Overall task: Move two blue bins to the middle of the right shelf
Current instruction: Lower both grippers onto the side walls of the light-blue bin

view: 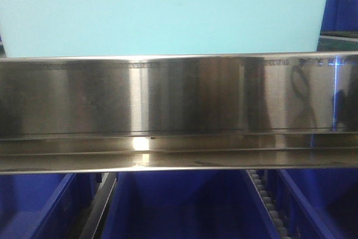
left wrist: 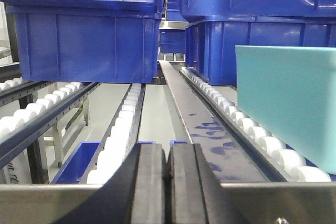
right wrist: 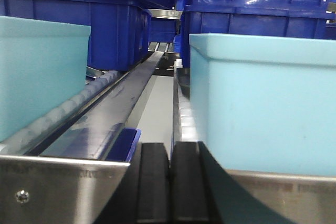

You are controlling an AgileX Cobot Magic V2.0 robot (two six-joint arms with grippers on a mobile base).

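Left gripper (left wrist: 167,182) and right gripper (right wrist: 170,182), each with pads pressed together on nothing, hover at the steel front rail (view: 179,99) of a roller shelf. Beyond the right gripper, the first aqua bin (right wrist: 37,72) and the second aqua bin (right wrist: 268,103) sit on roller lanes (left wrist: 123,124) either side of a steel divider (right wrist: 131,98). The rail's lip likely stops them rolling out. Royal-blue bins (left wrist: 84,40) stand behind.
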